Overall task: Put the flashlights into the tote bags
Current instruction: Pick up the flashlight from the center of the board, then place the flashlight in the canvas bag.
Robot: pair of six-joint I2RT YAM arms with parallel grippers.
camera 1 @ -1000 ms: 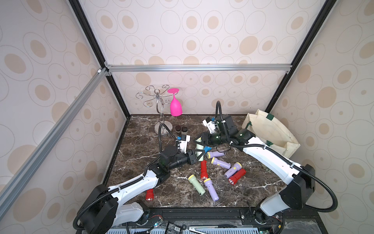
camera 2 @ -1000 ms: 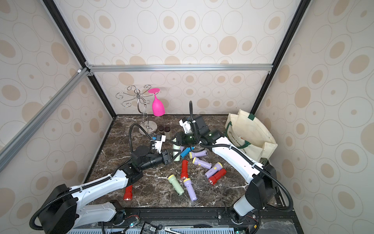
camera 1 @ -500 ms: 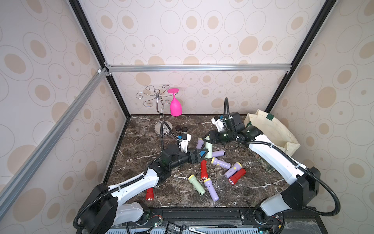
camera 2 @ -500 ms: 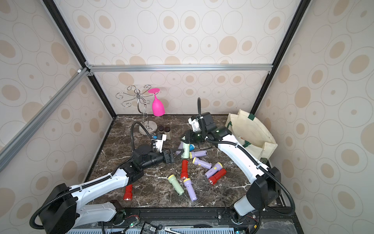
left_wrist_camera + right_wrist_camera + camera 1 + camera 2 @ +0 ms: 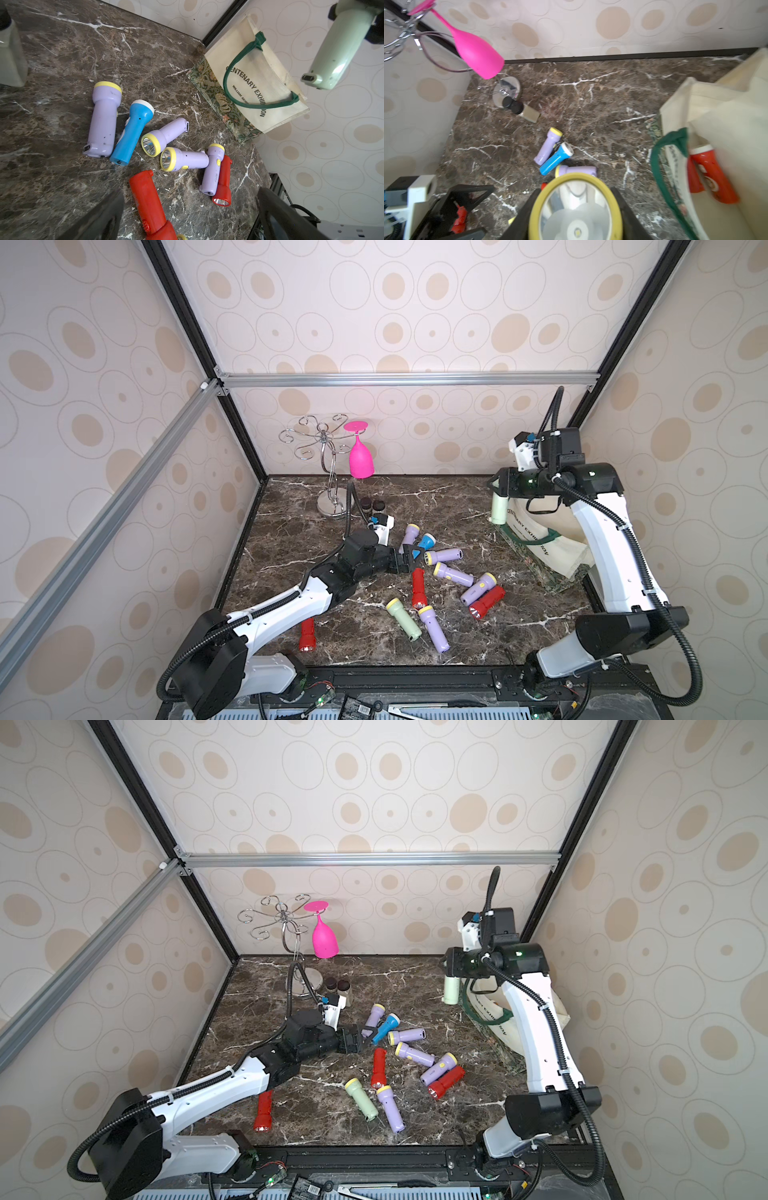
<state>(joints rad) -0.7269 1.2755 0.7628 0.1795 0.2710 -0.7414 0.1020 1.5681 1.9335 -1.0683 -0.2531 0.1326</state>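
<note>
While the right arm is raised beside the right wall, you see the dark marble tabletop (image 5: 457, 497) spread under everything. On it the cream tote bag (image 5: 524, 531) stands at the right edge, with its mouth open and a green handle draped over its lettered side. In the right wrist view a red flashlight (image 5: 712, 176) lies inside the bag.

Your right gripper (image 5: 501, 494) hangs above the table, just beside the bag's rim. Its jaws are clamped on the yellow-ringed head of a pale green flashlight (image 5: 498, 511), which hangs tail down, clear of the marble.

Your left gripper (image 5: 409, 559) sits low over the middle of the table, jaws spread wide with nothing between them. Just past its fingertips a lilac flashlight (image 5: 410, 534) and the blue flashlight (image 5: 424, 541) lie touching side by side.

At the back stands a wire glass rack (image 5: 328, 472) with a pink glass (image 5: 360, 456) hanging upside down from it.

Eight more loose flashlights (image 5: 453, 574) in lilac, red and pale green lie scattered nearer the front. Two dark-capped jars (image 5: 372, 506) stand beside the rack's base.
</note>
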